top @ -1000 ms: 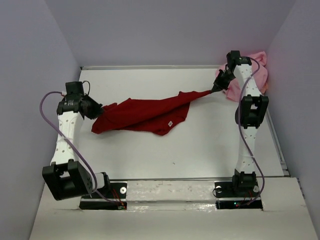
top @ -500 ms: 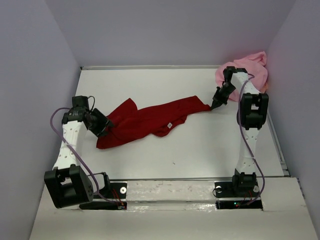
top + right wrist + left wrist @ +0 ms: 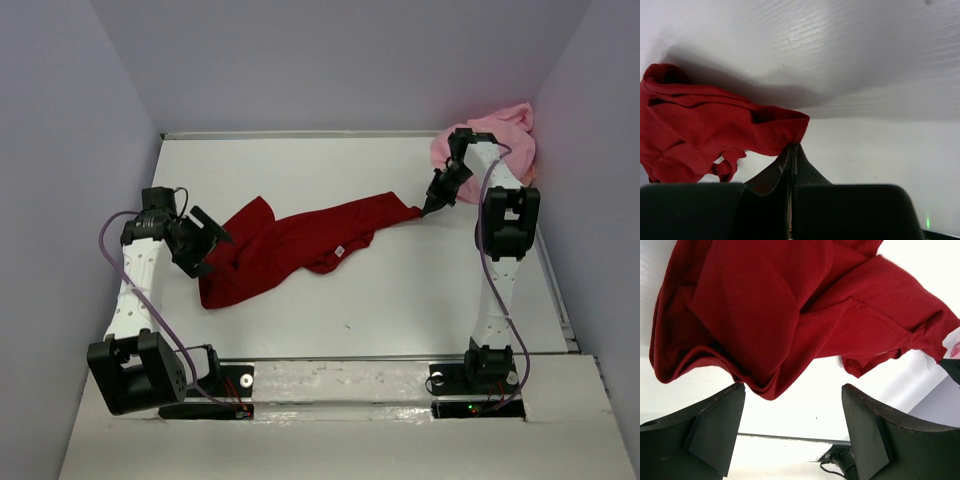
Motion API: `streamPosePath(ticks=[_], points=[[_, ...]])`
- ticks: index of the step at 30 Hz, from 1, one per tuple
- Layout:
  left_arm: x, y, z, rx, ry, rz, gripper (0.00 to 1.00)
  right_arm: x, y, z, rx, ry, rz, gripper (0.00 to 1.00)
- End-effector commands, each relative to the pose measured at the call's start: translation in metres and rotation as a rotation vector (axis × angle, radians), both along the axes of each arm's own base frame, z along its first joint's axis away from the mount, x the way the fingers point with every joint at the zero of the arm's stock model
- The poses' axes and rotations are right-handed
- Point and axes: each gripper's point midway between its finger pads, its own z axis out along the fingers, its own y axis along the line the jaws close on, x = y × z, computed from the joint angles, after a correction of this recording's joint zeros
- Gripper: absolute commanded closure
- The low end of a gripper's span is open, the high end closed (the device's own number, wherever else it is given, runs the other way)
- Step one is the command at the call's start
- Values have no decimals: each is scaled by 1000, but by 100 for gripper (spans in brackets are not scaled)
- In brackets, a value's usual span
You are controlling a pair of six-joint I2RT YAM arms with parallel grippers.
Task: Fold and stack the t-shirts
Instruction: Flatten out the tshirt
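Left jaws wide, right on red t-shirt [image 3: 300, 238]

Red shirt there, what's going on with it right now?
The right end effector is shut on one end of the red shirt, close to the pink shirt heaped in the far right corner of the table. The left end effector is open at the shirt's other end, gripping nothing. The red shirt lies crumpled and strung out across the table, not folded, and nothing is stacked yet.
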Motion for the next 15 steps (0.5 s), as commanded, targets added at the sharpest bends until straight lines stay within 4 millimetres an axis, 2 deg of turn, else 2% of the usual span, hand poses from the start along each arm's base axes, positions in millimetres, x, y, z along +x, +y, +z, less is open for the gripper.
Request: streamPosePath(ticks=[1, 2, 7, 15], points=[[21, 7, 26, 50, -87, -25, 13, 10, 3, 25, 15, -76, 15, 100], [31, 10, 29, 57, -106, -23, 13, 10, 3, 25, 15, -78, 16, 100], [42, 16, 14, 85, -66, -41, 14, 11, 4, 25, 22, -77, 17, 100], [33, 9, -5, 45, -26, -55, 18, 11, 3, 25, 17, -78, 21, 100]])
